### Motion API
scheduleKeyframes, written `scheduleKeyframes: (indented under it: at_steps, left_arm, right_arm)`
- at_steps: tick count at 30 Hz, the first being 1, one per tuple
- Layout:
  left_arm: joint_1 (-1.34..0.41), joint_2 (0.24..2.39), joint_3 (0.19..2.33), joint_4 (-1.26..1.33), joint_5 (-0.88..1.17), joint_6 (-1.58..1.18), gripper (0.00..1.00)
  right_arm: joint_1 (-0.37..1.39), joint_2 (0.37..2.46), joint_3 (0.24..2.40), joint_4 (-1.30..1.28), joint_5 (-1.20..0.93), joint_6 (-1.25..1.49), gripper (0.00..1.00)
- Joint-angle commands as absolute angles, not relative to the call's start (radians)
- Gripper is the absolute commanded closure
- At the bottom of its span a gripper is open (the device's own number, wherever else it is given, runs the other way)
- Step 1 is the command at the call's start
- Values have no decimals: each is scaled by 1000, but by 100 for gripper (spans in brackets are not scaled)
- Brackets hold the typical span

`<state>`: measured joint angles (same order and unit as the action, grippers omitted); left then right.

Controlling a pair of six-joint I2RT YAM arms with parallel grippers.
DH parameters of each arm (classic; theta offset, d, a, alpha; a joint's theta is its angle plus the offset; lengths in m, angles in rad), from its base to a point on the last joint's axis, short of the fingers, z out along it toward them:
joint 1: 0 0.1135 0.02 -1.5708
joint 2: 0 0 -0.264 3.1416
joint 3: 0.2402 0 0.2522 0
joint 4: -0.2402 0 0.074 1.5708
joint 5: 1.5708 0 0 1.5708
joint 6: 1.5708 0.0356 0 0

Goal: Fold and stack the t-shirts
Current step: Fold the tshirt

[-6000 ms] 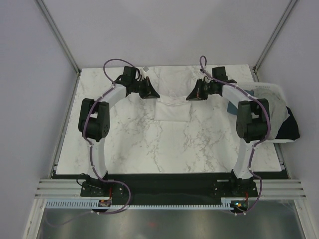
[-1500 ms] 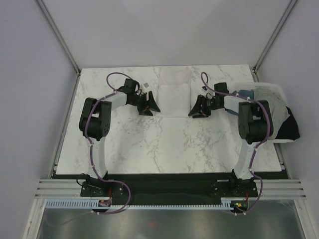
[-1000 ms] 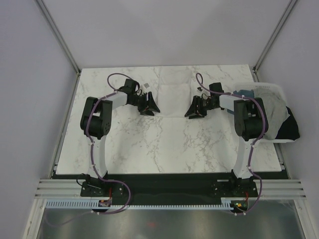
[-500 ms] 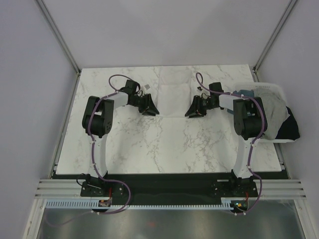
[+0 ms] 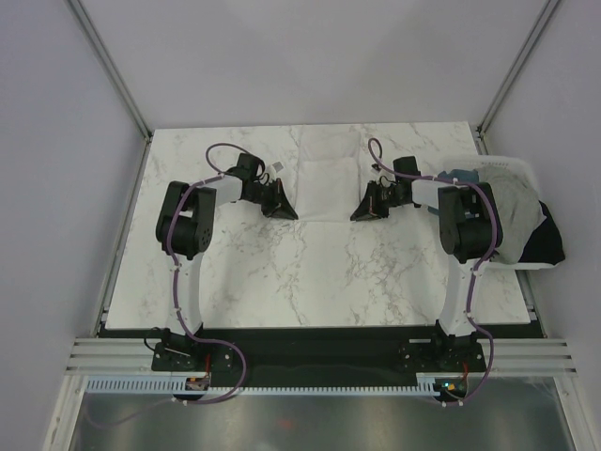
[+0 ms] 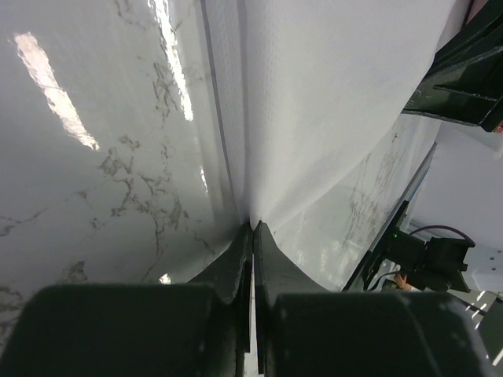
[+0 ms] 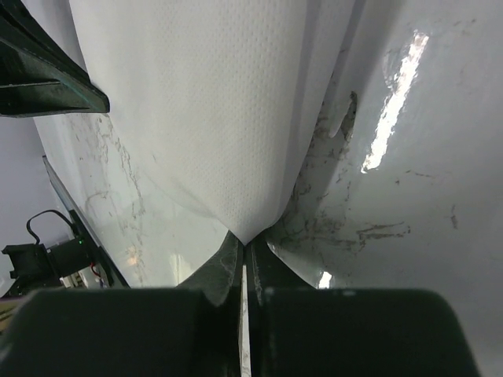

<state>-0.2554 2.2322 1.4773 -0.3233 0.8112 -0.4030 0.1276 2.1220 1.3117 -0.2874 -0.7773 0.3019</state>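
Note:
A plain white t-shirt point(image 5: 324, 178) lies flat at the back middle of the marble table point(image 5: 282, 272). My left gripper point(image 5: 285, 211) is shut on its near left corner, low over the table. My right gripper point(image 5: 360, 212) is shut on its near right corner. In the left wrist view the cloth point(image 6: 314, 102) runs into the closed fingertips of the gripper point(image 6: 253, 228). In the right wrist view the cloth point(image 7: 204, 102) ends in a point pinched by the gripper point(image 7: 245, 239). Grey point(image 5: 516, 202), teal-blue point(image 5: 460, 176) and black point(image 5: 547, 246) shirts lie heaped at the right.
A white plastic bin point(image 5: 512, 162) holding the heaped shirts stands at the table's right edge, close behind my right arm. Purple cables loop over both arms. Grey walls and metal frame posts enclose the back and sides.
Both grippers have come from the back of the table toward me with the shirt's edge, laying it flat. Over the last second they barely shifted.

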Motion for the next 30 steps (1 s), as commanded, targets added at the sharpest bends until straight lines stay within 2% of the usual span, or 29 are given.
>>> scheduleKeyframes:
  at_steps: [1,6,16,21,30]
  left_arm:
    - [-259,2229,1459,-291,808,-402,98]
    - [-259,2090,1365,-291,808,-402,98]
    - [-276,1780,1148,-291,808,-402,98]
    - [-324,1658,1121,-273,795,-439,98]
    - [-390,1528,1137,-288,727,-425,98]
  right_arm:
    - [132,2115,1282,-255,-712,270,100]
    - [132,2016,1194,-239,-699,265,100]
    - [163,1644,994,-232,-683,245,100]
    - [170,1490,962,-233,-687,285,100]
    - [189,1353,962,-301,-718,304,100]
